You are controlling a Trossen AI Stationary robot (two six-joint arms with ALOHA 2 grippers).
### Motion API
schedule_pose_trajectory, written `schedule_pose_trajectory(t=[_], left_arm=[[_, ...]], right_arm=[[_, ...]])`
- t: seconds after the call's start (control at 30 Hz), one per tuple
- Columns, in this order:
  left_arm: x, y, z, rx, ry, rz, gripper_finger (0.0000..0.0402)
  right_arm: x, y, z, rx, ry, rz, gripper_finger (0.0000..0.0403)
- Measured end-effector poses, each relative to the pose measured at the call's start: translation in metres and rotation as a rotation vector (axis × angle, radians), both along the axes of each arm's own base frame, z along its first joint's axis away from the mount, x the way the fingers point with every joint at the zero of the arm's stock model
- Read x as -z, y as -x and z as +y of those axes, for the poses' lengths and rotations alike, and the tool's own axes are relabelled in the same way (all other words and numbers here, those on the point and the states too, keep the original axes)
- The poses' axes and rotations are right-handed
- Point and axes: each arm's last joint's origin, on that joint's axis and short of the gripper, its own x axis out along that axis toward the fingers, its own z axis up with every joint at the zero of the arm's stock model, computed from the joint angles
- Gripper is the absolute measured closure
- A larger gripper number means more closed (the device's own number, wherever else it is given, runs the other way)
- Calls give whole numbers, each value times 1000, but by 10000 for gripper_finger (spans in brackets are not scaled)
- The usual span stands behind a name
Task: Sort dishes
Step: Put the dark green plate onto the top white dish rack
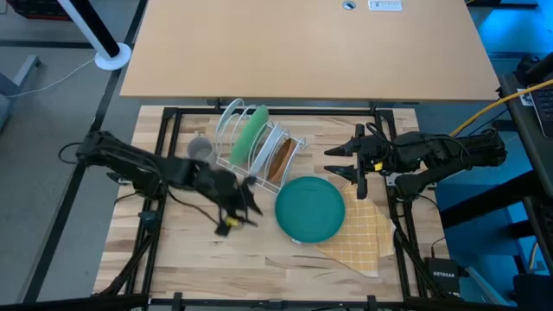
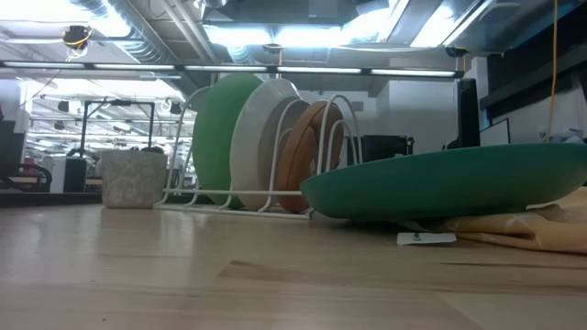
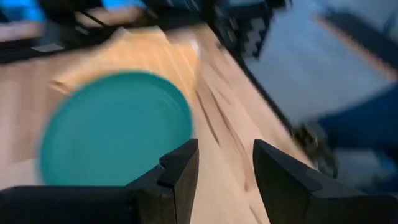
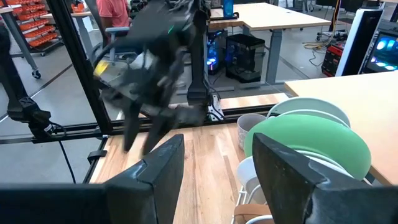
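While the teal plate (image 1: 310,209) lies flat on the table (image 1: 181,250), partly over the yellow checked cloth (image 1: 361,233), the left gripper (image 1: 240,207) hovers just beside it with fingers apart and empty. The right gripper (image 1: 346,158) waits released near the white wire rack (image 1: 285,168), which holds the light green plate (image 1: 252,134) and brown plate (image 1: 281,158) upright. The grey mug (image 1: 200,149) stands beside the rack.

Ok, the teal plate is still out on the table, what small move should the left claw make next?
Probably ease the open left claw toward the near rim of the round teal plate: it lies flat, partly on the yellow checked cloth, while the white wire rack already holds the others.
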Motion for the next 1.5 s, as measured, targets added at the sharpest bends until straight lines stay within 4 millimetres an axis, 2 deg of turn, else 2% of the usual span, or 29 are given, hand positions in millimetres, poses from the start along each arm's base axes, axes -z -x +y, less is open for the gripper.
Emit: schedule_pose_trajectory(t=[0.23, 0.37, 0.5, 0.67, 0.87, 1.23, 1.37, 1.5], left_arm=[[72, -35, -47, 98, -213, 120, 260], [110, -53, -59, 120, -370, 123, 261], [134, -66, -63, 98, -514, 79, 261], [148, -77, -61, 73, -545, 46, 261], [161, -85, -49, 41, -546, 68, 261], [198, -99, -39, 10, -545, 102, 262], [197, -99, -40, 16, -551, 90, 293], [193, -99, -42, 31, -560, 75, 357]], right_arm=[[0, 0, 0, 0, 0, 0, 208], [0, 0, 0, 0, 0, 0, 208], [0, 0, 0, 0, 0, 0, 208], [0, 0, 0, 0, 0, 0, 208], [0, 0, 0, 0, 0, -1, 208], [0, 0, 0, 0, 0, -1, 208], [0, 0, 0, 0, 0, -1, 208], [0, 0, 0, 0, 0, 0, 208]])
